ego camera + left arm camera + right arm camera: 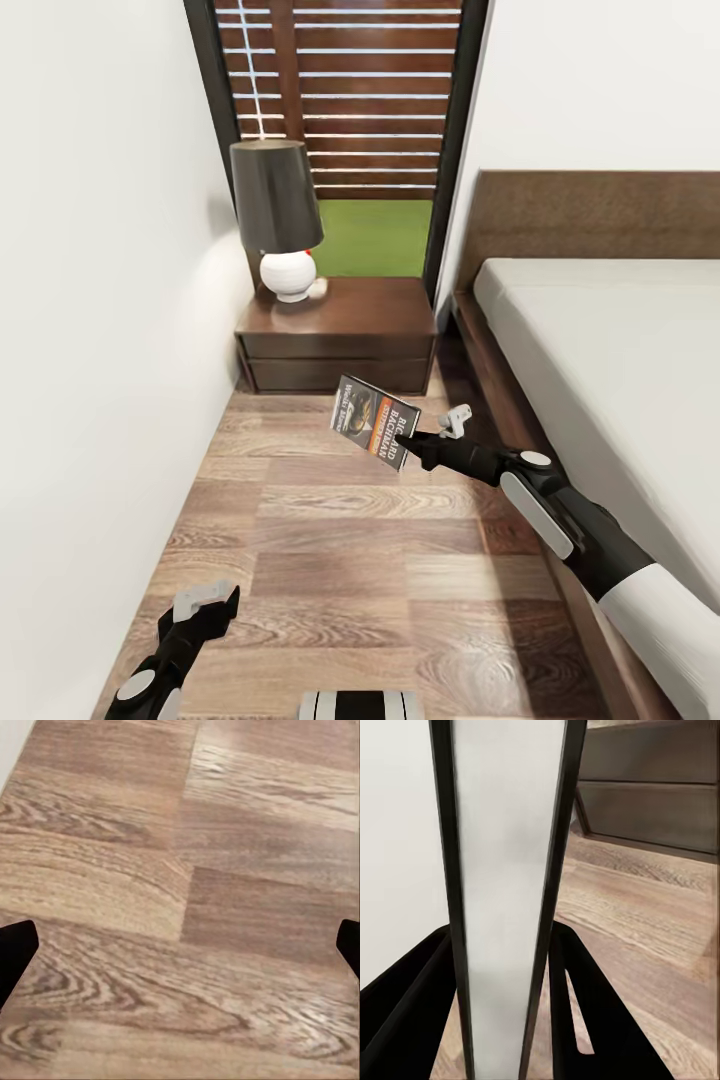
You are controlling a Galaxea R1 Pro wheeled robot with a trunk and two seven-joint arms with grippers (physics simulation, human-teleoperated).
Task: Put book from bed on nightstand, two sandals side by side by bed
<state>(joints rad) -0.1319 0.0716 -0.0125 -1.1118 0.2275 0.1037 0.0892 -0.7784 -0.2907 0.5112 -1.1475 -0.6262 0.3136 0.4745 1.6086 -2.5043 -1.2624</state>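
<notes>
One book (376, 420) is showing, one nightstand (340, 345) is standing by the wall, one lamp (277, 214) is sitting on it, one bed (610, 370) is lying alongside, and two end effectors are showing: left (205, 598), right (425, 440).

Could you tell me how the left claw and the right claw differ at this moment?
The right claw is shut on the book, carried in the air short of the nightstand; the left claw holds nothing. The right claw reaches forward beside the bed; the left claw hangs low over the bare wood floor, its fingers spread. Both have dark fingers.
</notes>
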